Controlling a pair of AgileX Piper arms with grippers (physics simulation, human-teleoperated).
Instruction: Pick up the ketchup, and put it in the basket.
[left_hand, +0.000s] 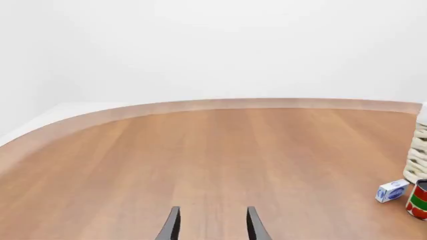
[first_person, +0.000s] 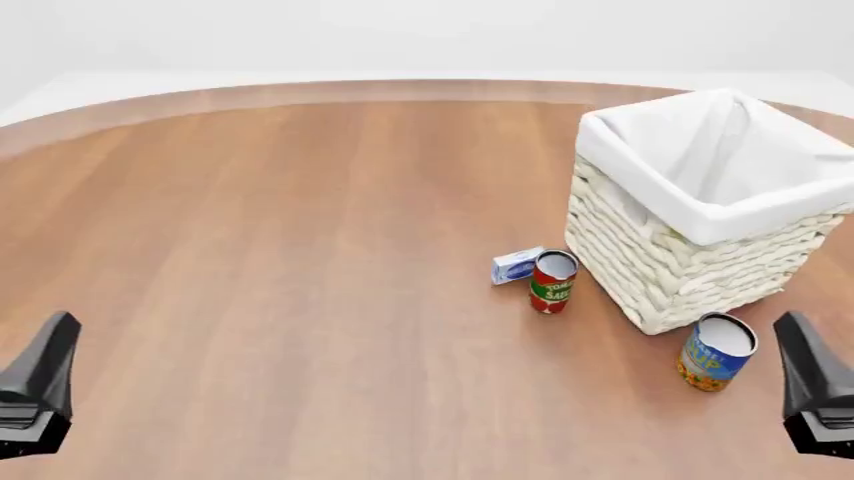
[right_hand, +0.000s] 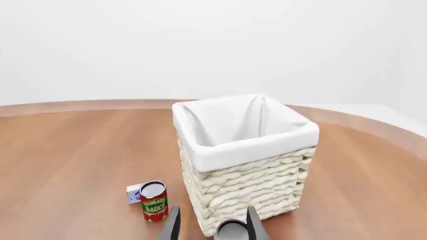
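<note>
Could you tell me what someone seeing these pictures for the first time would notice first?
The big white-lined wicker basket dominates the right side of the wooden table. Just left of it stand a red tomato can and a small blue-and-white box, and a blue-and-yellow can stands at its near corner. The left claw and right claw both wait open at the near edge, and no ketchup is visible.

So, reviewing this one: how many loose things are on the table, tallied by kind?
Cans: 2, the tomato sauce can and the blue-and-yellow can
Small boxes: 1, the blue-and-white box
Baskets: 1, the basket
Ketchup bottles: 0 in view
Total: 4
</note>
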